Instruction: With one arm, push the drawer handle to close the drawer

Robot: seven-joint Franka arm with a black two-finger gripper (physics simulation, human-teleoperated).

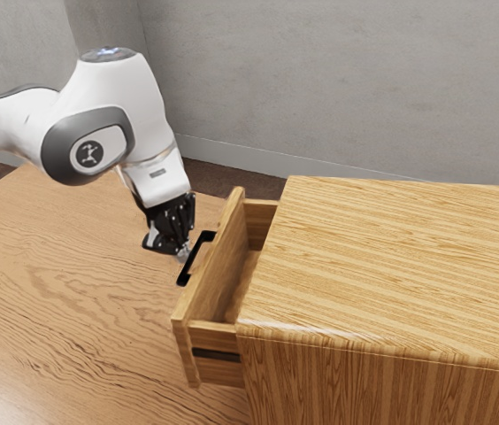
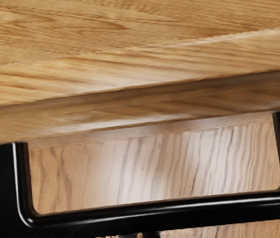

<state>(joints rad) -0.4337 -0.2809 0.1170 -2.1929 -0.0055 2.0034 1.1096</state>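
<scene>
Drawer: is standing open, its front panel (image 1: 217, 261) projecting from the cabinet (image 1: 391, 266) toward the exterior view's left.
Handle: is projecting from the panel's outer face; its long axis is running along the panel, crosswise to the drawer's travel.
Gripper (image 1: 182, 254): is hanging just beside the handle (image 1: 192, 257), on the side away from the cabinet; contact is not showing clearly.
Gripper state: cannot tell whether it is spread or pressed together.
Arm (image 1: 108, 133): is reaching in from the exterior view's left; the single arm is serving the task.
Coming move: is calling for a push through the handle toward the cabinet, square to the handle's long axis.
</scene>
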